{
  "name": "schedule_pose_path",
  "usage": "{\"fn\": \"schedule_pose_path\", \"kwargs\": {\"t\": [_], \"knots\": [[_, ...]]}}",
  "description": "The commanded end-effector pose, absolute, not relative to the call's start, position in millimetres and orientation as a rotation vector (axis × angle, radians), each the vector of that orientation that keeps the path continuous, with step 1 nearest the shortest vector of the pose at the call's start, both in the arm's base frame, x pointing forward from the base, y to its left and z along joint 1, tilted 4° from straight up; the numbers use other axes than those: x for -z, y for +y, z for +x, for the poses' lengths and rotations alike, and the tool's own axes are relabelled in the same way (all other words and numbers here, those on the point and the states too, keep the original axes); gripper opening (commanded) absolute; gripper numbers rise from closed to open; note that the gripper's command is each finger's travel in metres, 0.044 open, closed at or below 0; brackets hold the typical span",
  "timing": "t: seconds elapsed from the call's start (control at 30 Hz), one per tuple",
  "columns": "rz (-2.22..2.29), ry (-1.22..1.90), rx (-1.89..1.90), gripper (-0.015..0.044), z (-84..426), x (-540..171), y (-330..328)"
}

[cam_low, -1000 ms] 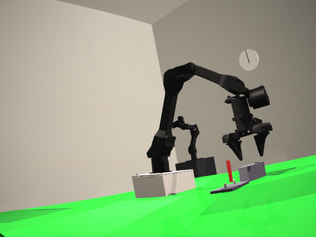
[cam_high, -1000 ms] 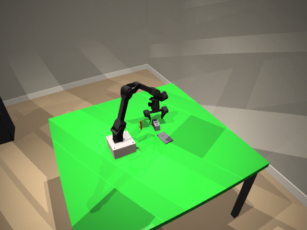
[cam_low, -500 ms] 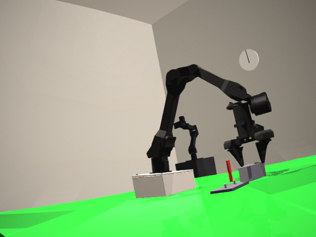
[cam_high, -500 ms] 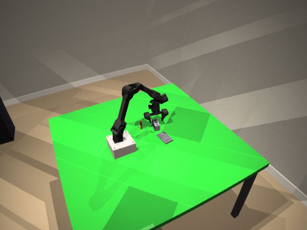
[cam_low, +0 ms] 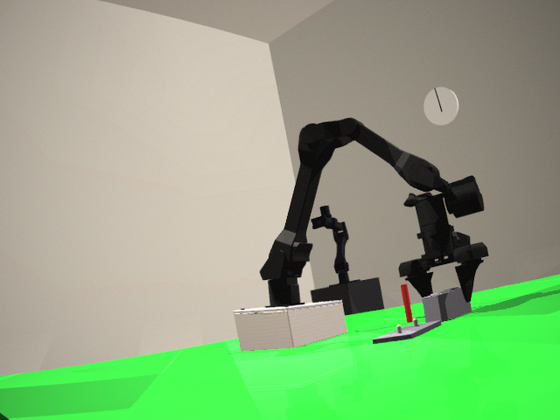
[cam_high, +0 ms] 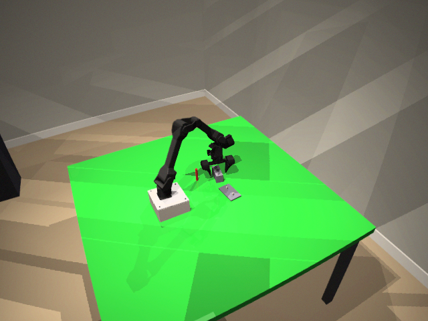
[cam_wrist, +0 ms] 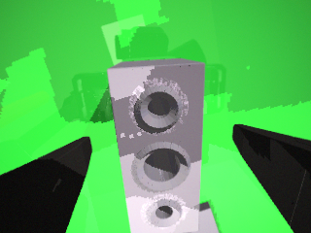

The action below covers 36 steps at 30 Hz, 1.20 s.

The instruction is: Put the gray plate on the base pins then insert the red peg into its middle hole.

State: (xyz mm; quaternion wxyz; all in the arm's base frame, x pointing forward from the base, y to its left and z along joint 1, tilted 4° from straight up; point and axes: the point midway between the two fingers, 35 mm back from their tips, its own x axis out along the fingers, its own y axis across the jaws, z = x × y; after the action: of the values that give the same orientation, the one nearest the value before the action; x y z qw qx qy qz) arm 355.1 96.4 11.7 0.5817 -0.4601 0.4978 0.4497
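Note:
The gray plate (cam_high: pixel 219 178) (cam_low: pixel 455 308) (cam_wrist: pixel 195 87) is a thick block with three holes on top. It stands on the table beside the base, off its pins. The flat gray base (cam_high: pixel 226 192) (cam_low: pixel 384 338) lies with two pale pins upright; only its corner (cam_wrist: pixel 210 217) shows in the wrist view. The red peg (cam_high: pixel 196 174) (cam_low: pixel 406 303) stands upright near the plate and is out of the wrist view. My gripper (cam_high: pixel 218 173) (cam_low: pixel 449 298) (cam_wrist: pixel 162 137) is open and points down, one finger on each side of the plate, with nothing gripped.
The arm's white mounting box (cam_high: pixel 172 207) (cam_low: pixel 316 323) stands on the green table (cam_high: pixel 293 221) (cam_low: pixel 316 380), on the far side of the peg from the plate. Another dark arm (cam_low: pixel 340 248) on a dark box stands in the background.

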Motion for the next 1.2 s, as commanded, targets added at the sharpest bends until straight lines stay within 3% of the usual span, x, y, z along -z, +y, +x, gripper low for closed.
{"fn": "schedule_pose_path", "kwargs": {"t": [0.0, 0.23, 0.6, 0.87, 1.0, 1.17], "knots": [[-1.073, 1.175, -1.049, 0.0440, 352.8, -3.7, 95.4], [-1.073, 1.175, -1.049, 0.0440, 352.8, 5.1, 95.6], [-1.073, 1.175, -1.049, 0.0151, 352.8, 5.1, 95.6], [-1.073, 1.175, -1.049, 0.0098, 352.8, 5.1, 95.6], [-1.073, 1.175, -1.049, 0.0000, 353.0, 0.6, 95.7], [-1.073, 1.175, -1.049, 0.0000, 353.5, -14.7, 95.9]]}}
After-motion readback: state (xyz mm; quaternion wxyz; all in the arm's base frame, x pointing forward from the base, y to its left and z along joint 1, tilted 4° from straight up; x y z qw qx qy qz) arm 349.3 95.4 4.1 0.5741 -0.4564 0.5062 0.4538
